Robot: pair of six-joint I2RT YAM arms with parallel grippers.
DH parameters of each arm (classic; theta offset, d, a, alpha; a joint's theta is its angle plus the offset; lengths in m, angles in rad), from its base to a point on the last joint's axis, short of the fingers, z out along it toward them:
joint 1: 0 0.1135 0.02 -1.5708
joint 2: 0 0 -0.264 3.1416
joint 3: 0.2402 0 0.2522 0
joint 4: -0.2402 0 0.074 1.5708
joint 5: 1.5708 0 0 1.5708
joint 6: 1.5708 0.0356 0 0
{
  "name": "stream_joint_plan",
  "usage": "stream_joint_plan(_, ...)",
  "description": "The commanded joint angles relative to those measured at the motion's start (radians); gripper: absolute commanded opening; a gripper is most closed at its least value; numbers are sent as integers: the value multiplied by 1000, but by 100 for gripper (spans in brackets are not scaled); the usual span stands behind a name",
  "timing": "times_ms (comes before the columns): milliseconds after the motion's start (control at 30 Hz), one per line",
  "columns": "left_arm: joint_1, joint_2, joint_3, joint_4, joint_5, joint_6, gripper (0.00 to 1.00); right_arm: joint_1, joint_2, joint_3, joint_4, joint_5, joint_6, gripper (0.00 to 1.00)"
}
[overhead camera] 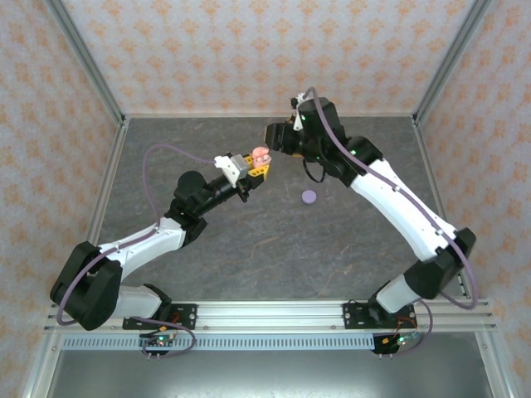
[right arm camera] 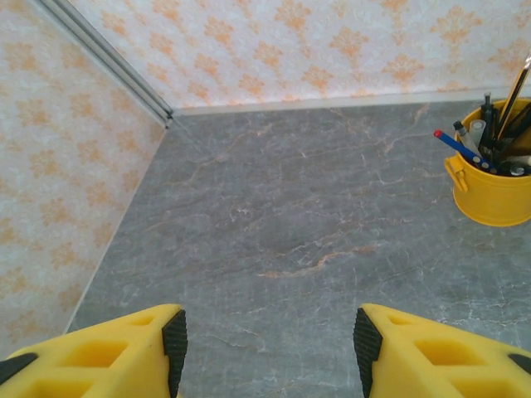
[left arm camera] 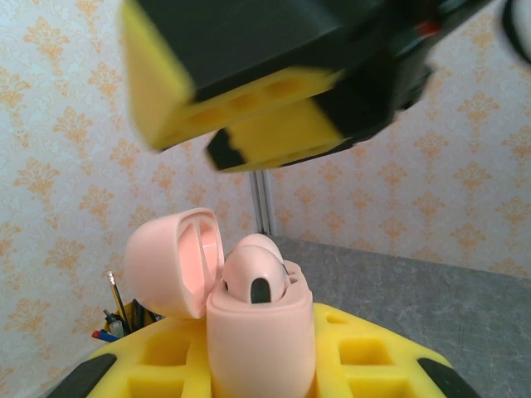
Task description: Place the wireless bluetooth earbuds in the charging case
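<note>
Pink charging case clamped in raised left pincer; right pincer gapes empty alongside.

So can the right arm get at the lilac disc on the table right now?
Probably yes: the right pincer is open and empty, and the lilac disc lies alone on bare table close by.

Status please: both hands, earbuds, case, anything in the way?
Left hand shut on pale pink round plastic charging case, lid open. Pale pink earbud sitting in it. Right hand open, empty, close by it. Lilac round case lies aside on table.
</note>
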Motion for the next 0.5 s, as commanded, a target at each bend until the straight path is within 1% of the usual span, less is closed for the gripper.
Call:
stream_joint_plan(0, -4, 1, -9, 40, 6, -16, 0, -16, 72, 111, -84, -45, -23, 57)
stream_joint_plan(133, -4, 5, -13, 39, 2, -18, 0, -31, 196, 278, -215, -119, -58, 57)
stream_joint_plan(200, -4, 6, -11, 36, -4, -17, 0, -32, 260, 384, -329, -158, -98, 54)
stream_joint_plan(233, -5, 7, -11, 35, -7, -18, 0, -32, 274, 411, -361, -176, -113, 53)
stream_joint_plan(333, -4, 14, -4, 27, -19, -21, 0, -32, 259, 383, -388, -222, -136, 48)
stream_joint_plan(467, -4, 20, 6, 20, -34, -21, 0, -31, 178, 264, -387, -251, -155, 41)
